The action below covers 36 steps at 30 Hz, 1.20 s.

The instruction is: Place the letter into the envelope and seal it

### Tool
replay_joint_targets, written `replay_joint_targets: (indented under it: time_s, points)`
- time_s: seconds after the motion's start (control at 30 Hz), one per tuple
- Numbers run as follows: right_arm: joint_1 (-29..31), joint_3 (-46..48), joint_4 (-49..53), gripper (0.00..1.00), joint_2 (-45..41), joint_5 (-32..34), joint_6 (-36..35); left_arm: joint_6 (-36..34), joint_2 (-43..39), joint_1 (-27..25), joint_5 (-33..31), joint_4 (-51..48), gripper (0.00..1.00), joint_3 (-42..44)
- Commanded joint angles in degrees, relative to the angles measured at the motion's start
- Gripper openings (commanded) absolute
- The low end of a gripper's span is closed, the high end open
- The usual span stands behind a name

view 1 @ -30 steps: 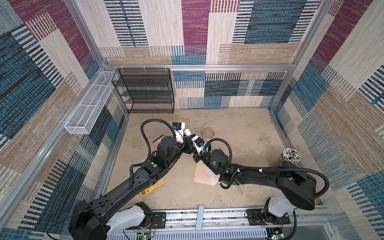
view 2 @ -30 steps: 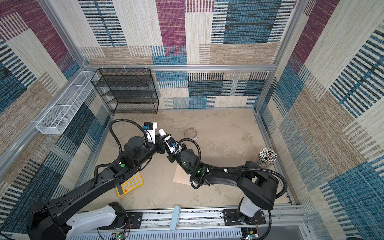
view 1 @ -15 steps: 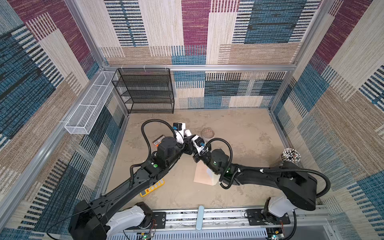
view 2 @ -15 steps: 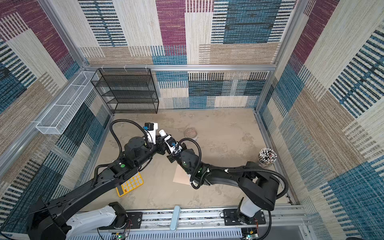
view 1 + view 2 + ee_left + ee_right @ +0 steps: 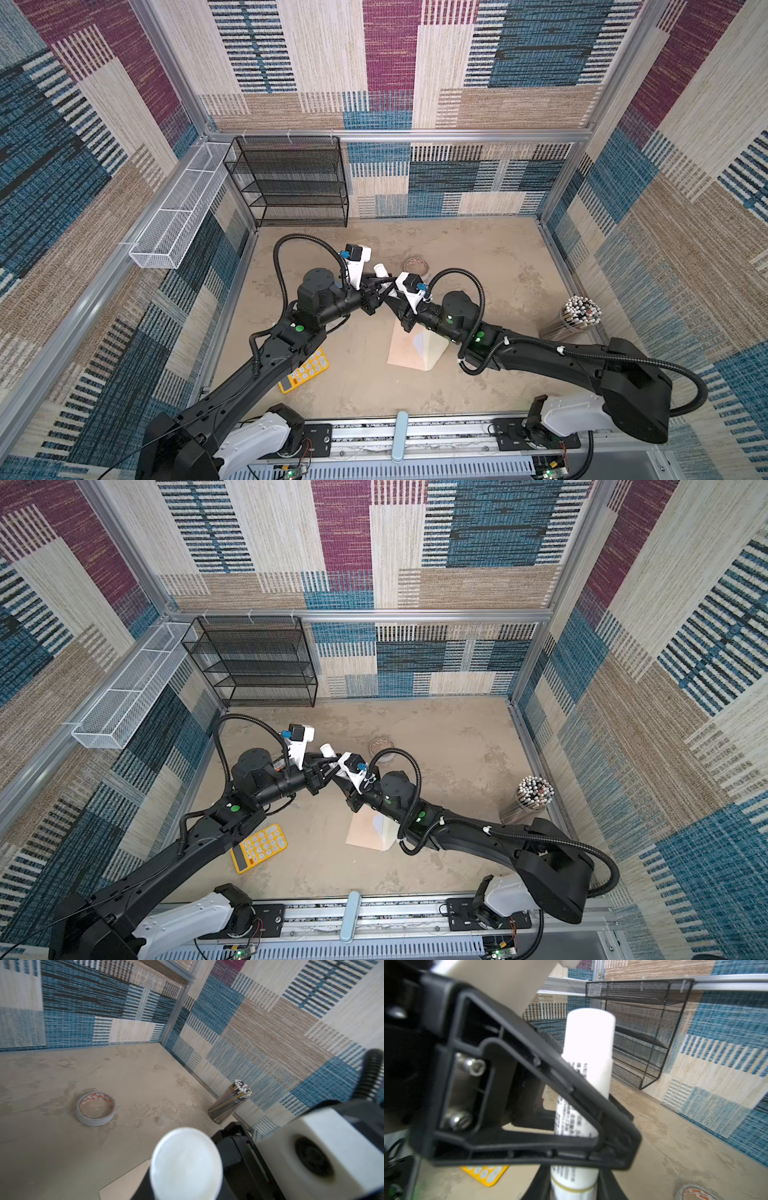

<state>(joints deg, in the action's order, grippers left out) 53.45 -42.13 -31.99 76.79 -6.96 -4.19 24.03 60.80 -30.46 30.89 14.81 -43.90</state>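
Observation:
The peach envelope point(image 5: 409, 351) point(image 5: 365, 833) lies flat on the table under my right arm, its lighter flap point(image 5: 432, 347) open to one side; one corner point(image 5: 124, 1186) shows in the left wrist view. The letter is hidden. Above the table, both grippers meet on a white glue stick point(image 5: 380, 270) point(image 5: 326, 750) point(image 5: 588, 1043). My left gripper point(image 5: 381, 286) point(image 5: 186, 1178) is shut on the tube, whose round white end shows at the bottom centre of the left wrist view. My right gripper point(image 5: 394, 294) point(image 5: 573, 1184) is shut on its printed lower body, and a left finger point(image 5: 529, 1084) crosses in front.
A tape roll point(image 5: 417, 264) point(image 5: 95, 1108) lies behind the grippers. A cup of pencils point(image 5: 575, 316) point(image 5: 230, 1101) stands by the right wall. A yellow calculator point(image 5: 305, 370) point(image 5: 485, 1174) lies front left. A black mesh rack point(image 5: 291, 183) and a white wire basket point(image 5: 178, 216) stand back left.
Both arms have shifted and turned, still joined at the glue stick. The right gripper has tightened slightly on the tube.

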Motion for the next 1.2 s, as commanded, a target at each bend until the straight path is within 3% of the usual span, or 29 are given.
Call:
replay_joint_targets:
  time_s: [0.0,0.13,0.2,0.27,0.33,0.47,0.63,0.77,1.0,1.17]
  points:
    - [-0.84,0.00,0.26,0.10,-2.48,-24.63,1.16,1.11,0.03,0.40,12.71,4.72,0.00,1.05]
    - [-2.64,-0.40,4.39,0.14,-3.74,-31.58,1.00,2.85,0.11,0.48,17.67,8.11,0.00,1.97]
    - [-2.75,-0.72,7.05,0.23,-3.59,-29.68,-0.88,2.61,-0.10,0.46,17.45,7.76,0.00,1.84]
    - [-2.75,-0.24,7.65,0.42,-3.34,-24.67,-2.26,2.16,-0.72,0.41,15.24,6.83,0.00,1.63]
    - [-2.81,0.80,6.85,0.53,-2.87,-18.73,-3.05,1.76,-1.87,0.45,9.06,4.72,0.00,1.32]
    - [-2.56,4.66,-0.30,0.61,-1.80,-5.66,-2.12,0.70,-4.42,0.22,-8.49,0.44,0.00,1.19]
    - [0.19,6.97,-10.07,0.62,0.31,7.24,-2.43,-1.80,-5.47,-1.75,-22.84,-3.76,0.00,0.30]
    - [2.96,5.57,-15.42,0.62,3.27,15.05,-4.23,-2.06,-3.81,-4.34,-30.40,-6.60,0.00,-1.40]
    - [4.13,0.68,-16.38,0.63,8.47,23.48,-5.59,-0.66,-0.78,-7.32,-35.05,-7.86,0.00,-3.71]
    - [4.27,-1.97,-14.27,0.52,10.18,24.14,-6.00,-0.30,0.01,-8.10,-35.44,-7.95,0.00,-4.14]
